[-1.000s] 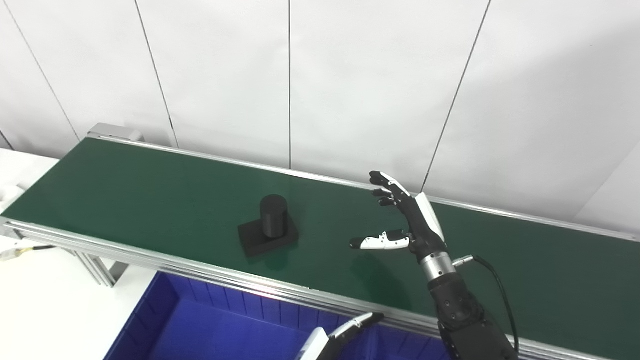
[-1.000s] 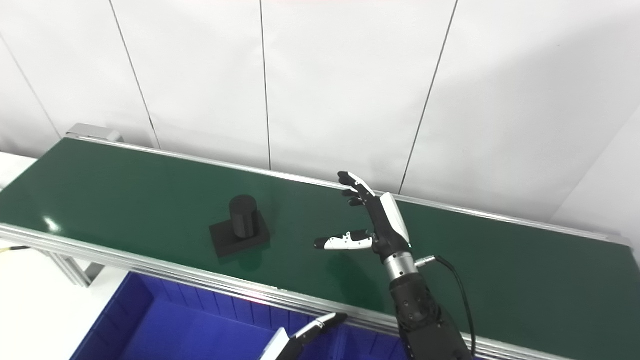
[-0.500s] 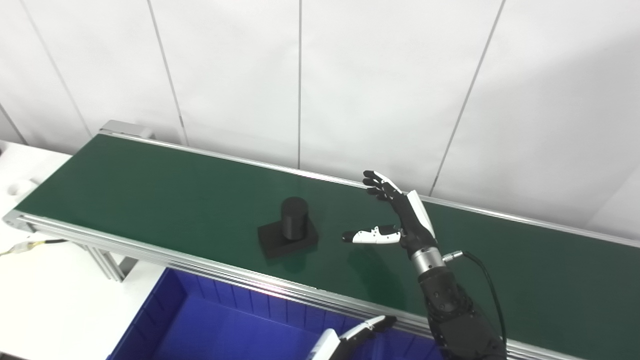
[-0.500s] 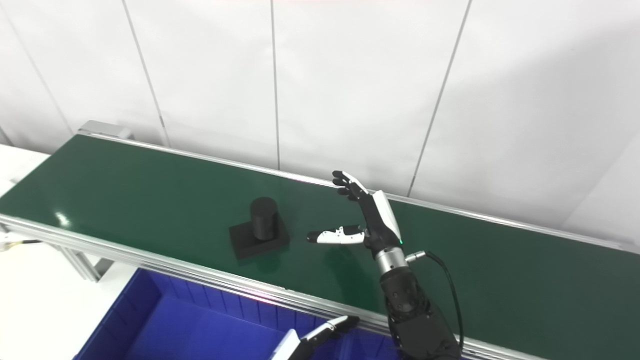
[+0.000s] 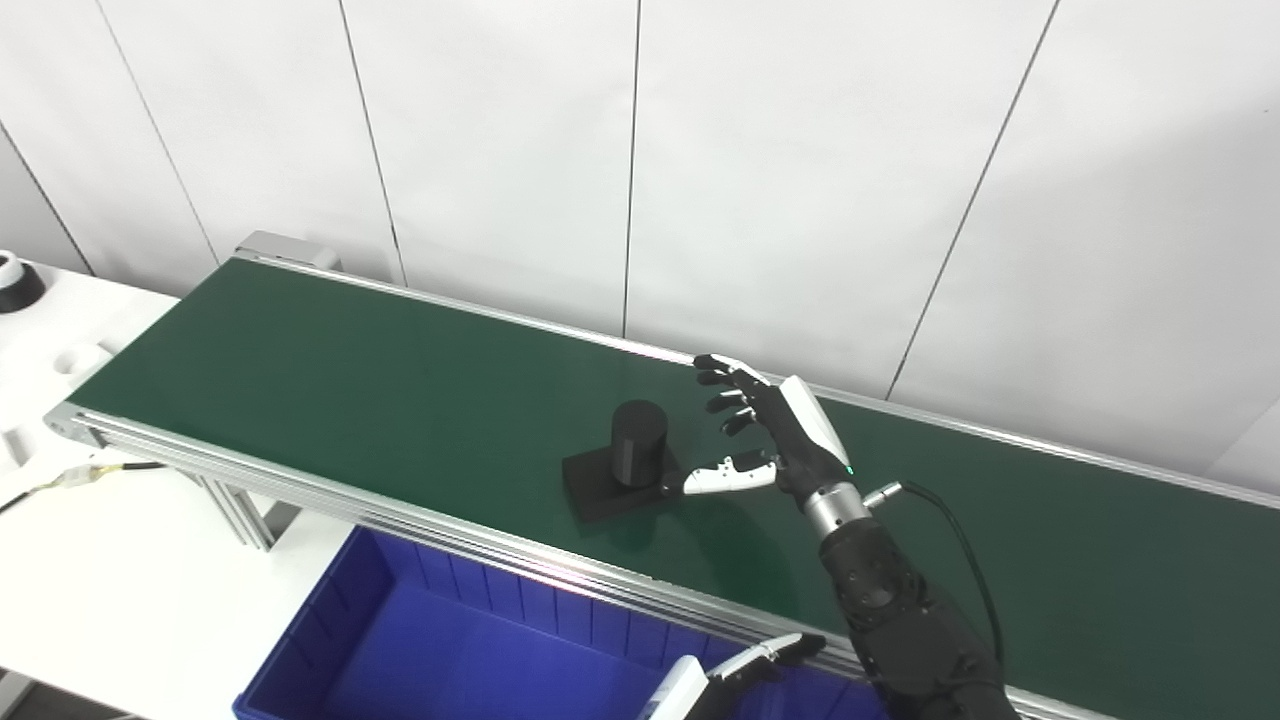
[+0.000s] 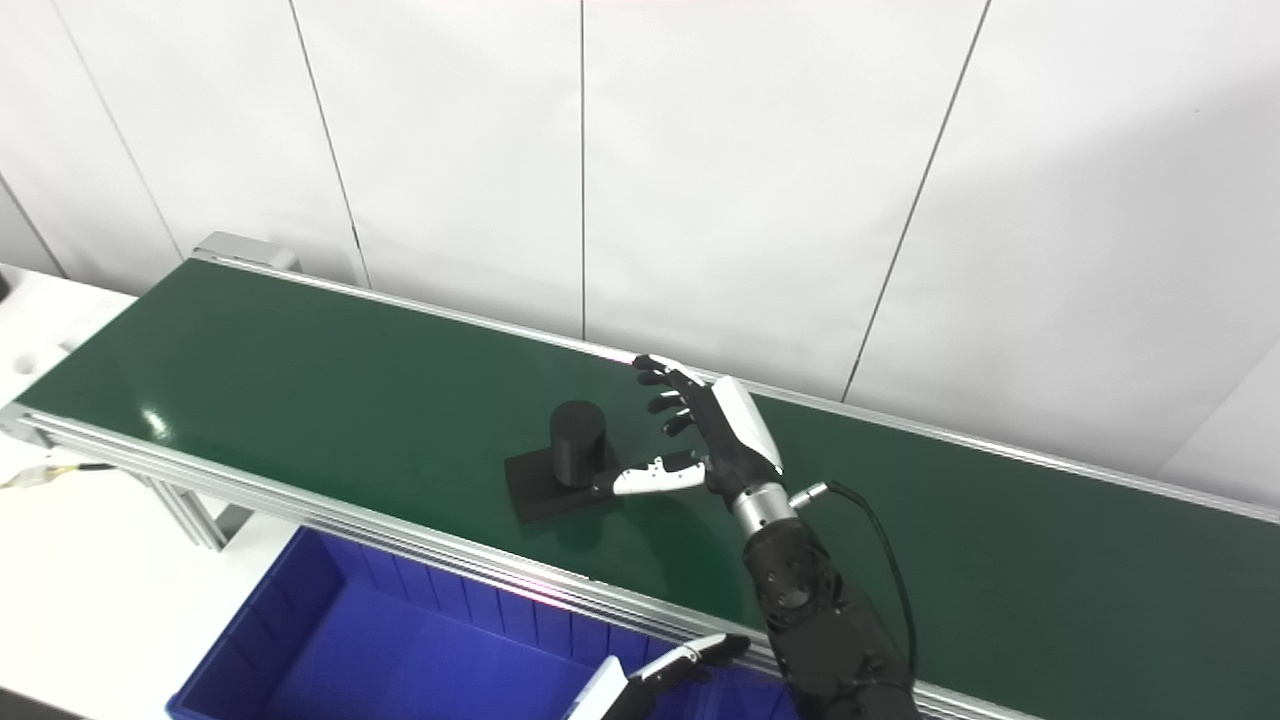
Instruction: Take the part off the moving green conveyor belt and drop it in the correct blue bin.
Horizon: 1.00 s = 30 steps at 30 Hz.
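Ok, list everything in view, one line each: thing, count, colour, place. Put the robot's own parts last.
conveyor belt: one, green with silver rails, running from far left to near right.
part: one, black, a cylinder upright on a square base, mid-belt, just left of the right robot hand.
bin: one, blue, below the belt's near rail.
table: one, white, at left under the belt's end.
cable: one, pale with a yellow piece, on the table at left.
wall panels: white, behind the belt.
right robot hand: one, black and white, open, thumb tip at the part's base.
left robot hand: one, only its fingers visible at the bottom edge, over the bin.
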Available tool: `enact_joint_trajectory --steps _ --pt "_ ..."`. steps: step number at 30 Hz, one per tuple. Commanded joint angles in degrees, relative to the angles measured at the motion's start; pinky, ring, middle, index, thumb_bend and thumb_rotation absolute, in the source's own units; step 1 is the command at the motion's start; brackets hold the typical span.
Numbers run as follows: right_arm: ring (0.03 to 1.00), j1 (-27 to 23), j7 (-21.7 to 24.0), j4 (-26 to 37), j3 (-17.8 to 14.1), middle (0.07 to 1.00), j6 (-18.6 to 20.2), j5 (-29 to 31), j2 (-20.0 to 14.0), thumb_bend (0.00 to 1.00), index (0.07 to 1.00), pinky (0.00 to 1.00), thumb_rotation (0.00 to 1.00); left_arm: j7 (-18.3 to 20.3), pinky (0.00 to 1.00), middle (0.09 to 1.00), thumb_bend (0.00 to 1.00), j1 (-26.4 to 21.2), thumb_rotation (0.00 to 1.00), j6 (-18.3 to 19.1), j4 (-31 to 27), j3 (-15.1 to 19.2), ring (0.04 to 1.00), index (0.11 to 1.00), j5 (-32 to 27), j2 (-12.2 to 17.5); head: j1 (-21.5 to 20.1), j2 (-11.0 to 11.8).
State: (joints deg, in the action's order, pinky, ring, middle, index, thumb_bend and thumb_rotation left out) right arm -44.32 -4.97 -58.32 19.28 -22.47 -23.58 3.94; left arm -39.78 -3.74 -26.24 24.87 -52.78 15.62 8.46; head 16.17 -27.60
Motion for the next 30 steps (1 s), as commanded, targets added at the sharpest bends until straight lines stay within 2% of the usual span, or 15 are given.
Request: enact_joint_trajectory --steps 1,10,18,27,28,29,30 --pt "0.733 -3.5 -1.6 -0.4 0.4 0.818 -1.4 -0.4 1.8 1.0 0.83 0.61 0.29 -0.5 0.75 0.85 0.97 -0.1 0.88 -0.7 -2.1 0.4 0.816 0.85 1.5 -0.5 -0.1 -0.2" --pt "0.734 -4.3 -3.1 -3.7 2.7 0.824 -1.9 -3.0 2.6 1.0 0.817 0.6 0.32 -0.2 0.75 0.849 0.98 0.6 0.87 -0.7 -3.2 0.8 0.817 0.85 2.0 -0.5 -0.3 -0.5" --pt "0.718 -4.8 -4.7 -5.7 3.6 0.809 -1.6 -4.2 2.9 1.0 0.809 0.61 0.31 -0.1 0.75 0.85 1.0 1.4 0.88 -0.7 -4.1 1.2 0.824 0.851 2.5 -0.3 -0.1 -0.8" --pt "0.678 -5.0 -7.5 -8.0 4.0 0.794 0.2 -5.3 3.2 0.99 0.787 0.54 0.26 0.1 0.76 0.844 0.99 2.5 0.88 -0.7 -6.3 1.7 0.81 0.849 3.3 0.5 -0.8 -1.1" --pt "0.645 -4.9 -7.9 -8.0 3.9 0.771 0.4 -5.3 3.3 0.97 0.767 0.51 0.22 0.3 0.75 0.842 0.99 2.6 0.88 -0.7 -6.5 1.8 0.808 0.849 3.3 0.6 -0.8 -1.1" --pt "0.601 -4.8 -8.9 -8.2 3.7 0.703 0.4 -5.2 3.4 0.88 0.715 0.48 0.17 0.4 0.75 0.842 0.99 2.7 0.88 -0.7 -6.7 1.9 0.807 0.849 3.2 0.7 -1.0 -1.2" --pt "0.535 -4.7 -9.9 -8.5 3.2 0.584 0.3 -4.9 3.7 0.7 0.627 0.44 0.09 0.6 0.75 0.841 0.99 2.8 0.88 -0.7 -6.9 1.9 0.805 0.85 3.0 0.7 -1.0 -1.2"
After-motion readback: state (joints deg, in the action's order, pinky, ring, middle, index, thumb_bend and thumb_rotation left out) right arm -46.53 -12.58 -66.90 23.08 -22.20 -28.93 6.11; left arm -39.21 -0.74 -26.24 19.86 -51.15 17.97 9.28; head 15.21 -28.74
